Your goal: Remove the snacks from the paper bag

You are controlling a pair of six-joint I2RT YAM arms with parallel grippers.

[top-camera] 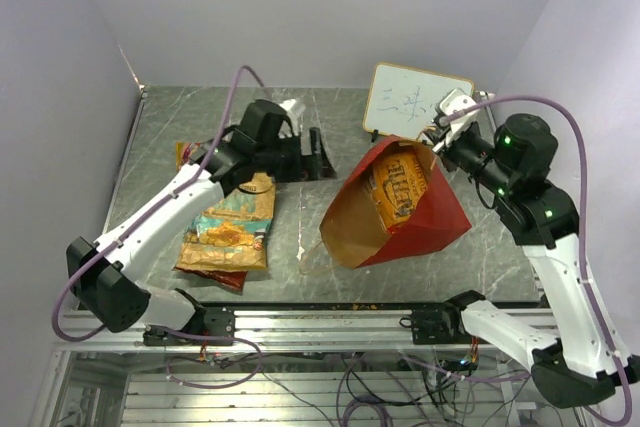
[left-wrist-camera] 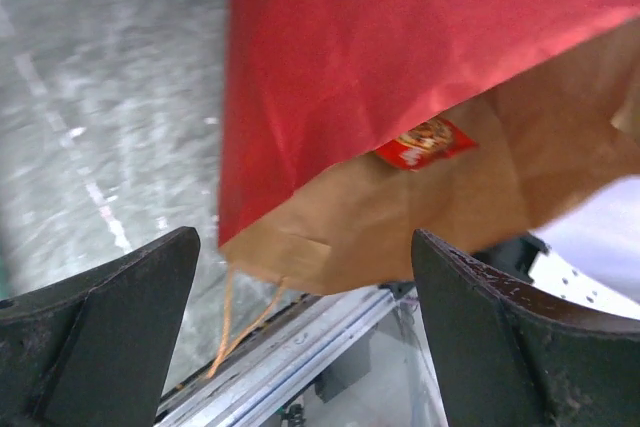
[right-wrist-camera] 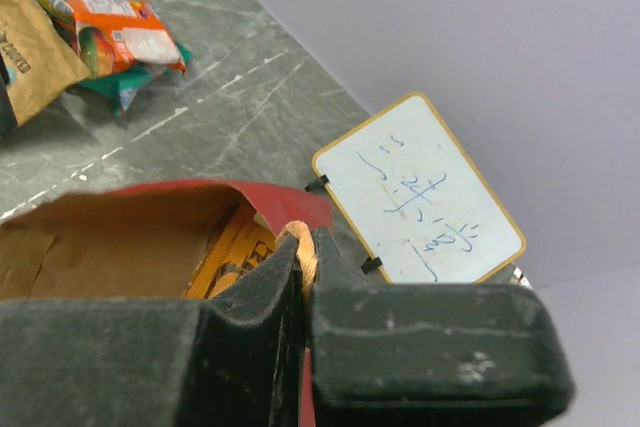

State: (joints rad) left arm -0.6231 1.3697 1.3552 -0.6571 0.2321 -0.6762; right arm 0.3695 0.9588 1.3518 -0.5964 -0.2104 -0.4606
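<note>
Paper bag (top-camera: 432,219) lies tipped on the right half of the table (top-camera: 300,112), long axis left-right, mouth facing the left edge (chip bag (top-camera: 400,187) inside). Right gripper (top-camera: 433,147) is clenched on the bag's rope handle. Left gripper (top-camera: 322,155) is released and empty, near the mouth.

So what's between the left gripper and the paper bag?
Nothing, per the left wrist view: the left gripper and paper bag are close together.

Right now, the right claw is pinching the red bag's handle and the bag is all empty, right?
Not empty. The right gripper does pinch the paper bag by its handle, but an orange snack packet lies inside it; the top external view shows it.
</note>
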